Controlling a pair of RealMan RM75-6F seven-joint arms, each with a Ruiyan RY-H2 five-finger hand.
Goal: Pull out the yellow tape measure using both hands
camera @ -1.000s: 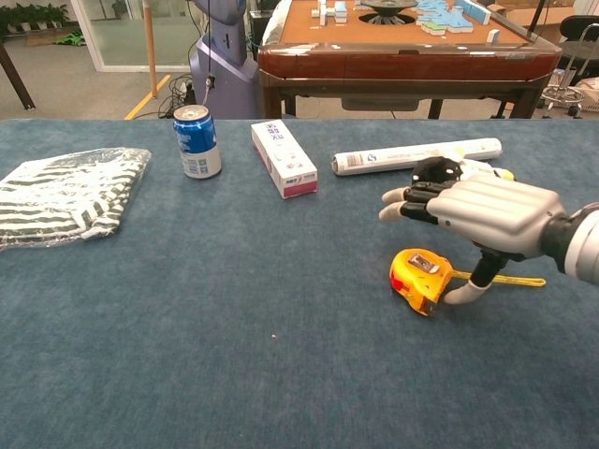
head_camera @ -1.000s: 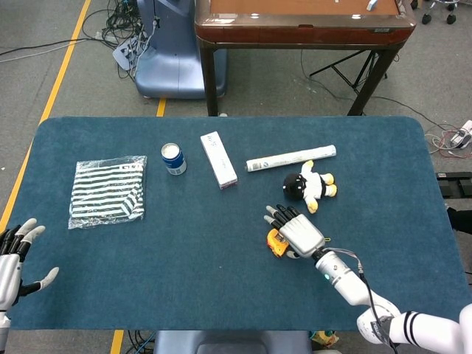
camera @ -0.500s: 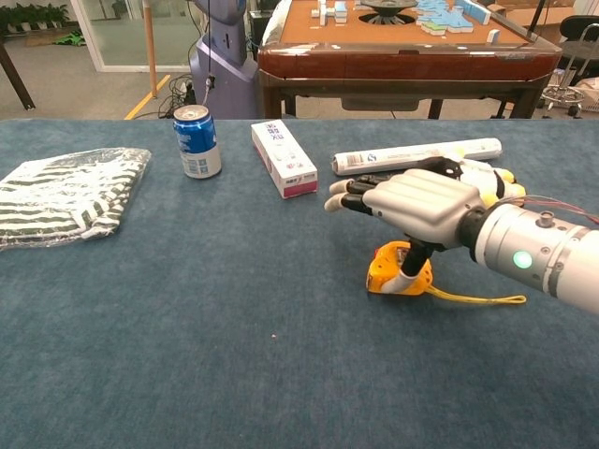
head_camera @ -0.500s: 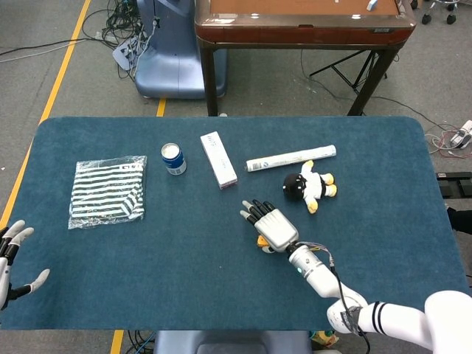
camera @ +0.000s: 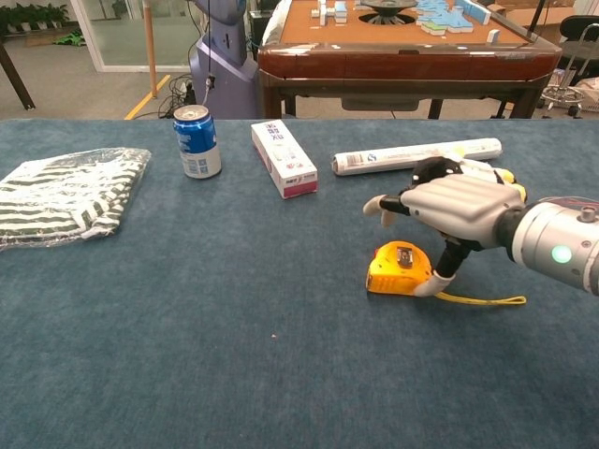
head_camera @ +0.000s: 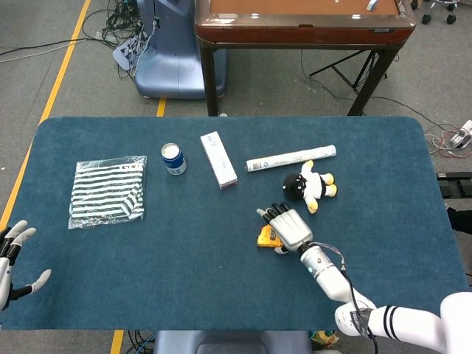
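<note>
Right robot hand (camera: 456, 208) over the yellow tape measure (camera: 400, 269), palm down, fingers stretched flat and apart above the case, thumb reaching down to the case's right end; whether the thumb presses or merely touches, hard to tell, and no closed grip visible. One tape measure only, lying near the middle of the blue counter (camera: 234, 374), a short length of yellow wrist strap trailing out to the right along the cloth. In the head view, much of the case showing beside the same hand (head_camera: 290, 228). Just behind the hand, one black-and-white plush toy (head_camera: 310, 187), in the chest view largely masked by the knuckles. Farther back, one rolled white paper tube (camera: 416, 156), one long white box (camera: 283, 157) with a pink end, one blue can (camera: 197, 140) standing upright. At far left, one striped fabric bundle in clear wrap (camera: 65, 192), cut off by the frame edge in the chest view. Left robot hand (head_camera: 13, 262) seen only in the head view, at the counter's near left corner, well apart from everything, fingers spread and empty, partly cropped by the frame edge.
</note>
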